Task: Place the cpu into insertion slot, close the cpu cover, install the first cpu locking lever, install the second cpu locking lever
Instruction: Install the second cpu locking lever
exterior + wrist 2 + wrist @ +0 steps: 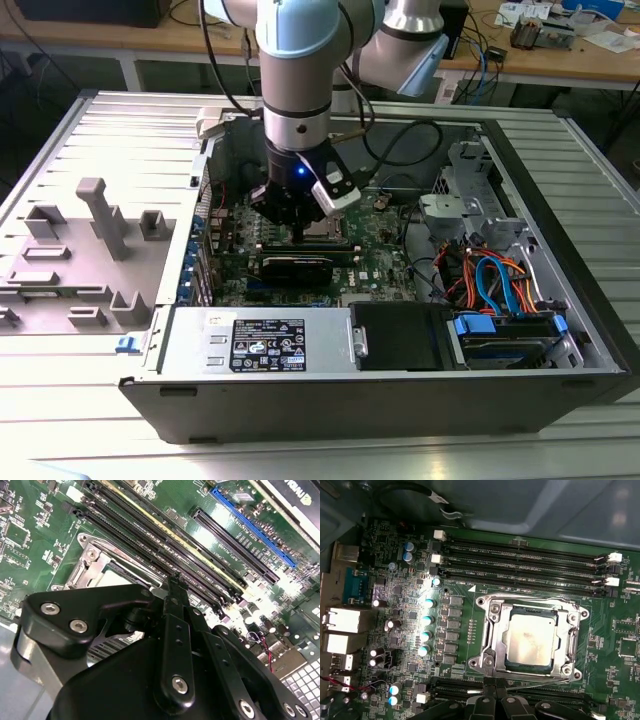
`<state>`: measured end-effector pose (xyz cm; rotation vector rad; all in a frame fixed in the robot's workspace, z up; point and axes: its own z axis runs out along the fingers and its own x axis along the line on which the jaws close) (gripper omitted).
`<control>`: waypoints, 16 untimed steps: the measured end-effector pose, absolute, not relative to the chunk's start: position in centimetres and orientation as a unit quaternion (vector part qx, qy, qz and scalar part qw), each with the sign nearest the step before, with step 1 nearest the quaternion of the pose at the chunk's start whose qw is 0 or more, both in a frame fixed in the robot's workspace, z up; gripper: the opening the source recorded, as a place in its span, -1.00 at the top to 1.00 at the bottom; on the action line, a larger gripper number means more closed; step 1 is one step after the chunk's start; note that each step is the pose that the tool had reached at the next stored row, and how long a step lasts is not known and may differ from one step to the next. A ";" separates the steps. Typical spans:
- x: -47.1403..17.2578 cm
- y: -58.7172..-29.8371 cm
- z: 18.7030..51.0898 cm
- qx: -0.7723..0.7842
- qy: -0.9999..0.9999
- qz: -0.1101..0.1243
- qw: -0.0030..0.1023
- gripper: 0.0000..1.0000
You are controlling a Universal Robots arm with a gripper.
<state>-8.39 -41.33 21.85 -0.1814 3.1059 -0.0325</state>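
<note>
One open PC tower lies on its side on the ribbed metal bench [60,400], and going across the exterior view from its left: first a grey plastic fixture [95,225] with upright pegs sits beside the case, then the case [400,400] itself with the green motherboard [235,245] facing up. The arm [300,70] comes straight down over the board's middle, and the gripper [298,232] is right at the socket area, just above the long black memory slots [305,247]. Further to the exterior view's right there's a black drive bay [400,335], then a bundle of blue and orange cables [495,280] near the case's end.

In the first wrist view the cpu [530,639] is lying flat in the insertion slot [492,642], silver top up. The cpu cover [570,645] looks to be down around the chip, its frame framing the square metal top. Thin lever wires run along the frame edges, but I can't tell if they're latched.

The fingers [175,610] look pinched close together in the second wrist view, tips right at the socket's edge beside the memory slots. There's nothing between them.
</note>
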 end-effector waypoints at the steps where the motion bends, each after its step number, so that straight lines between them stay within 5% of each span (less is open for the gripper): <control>1: -8.4 -41.3 21.8 -0.058 0.998 -0.010 0.015 0.79; 16: -9.5 -41.7 21.5 -0.057 0.998 0.009 0.017 0.79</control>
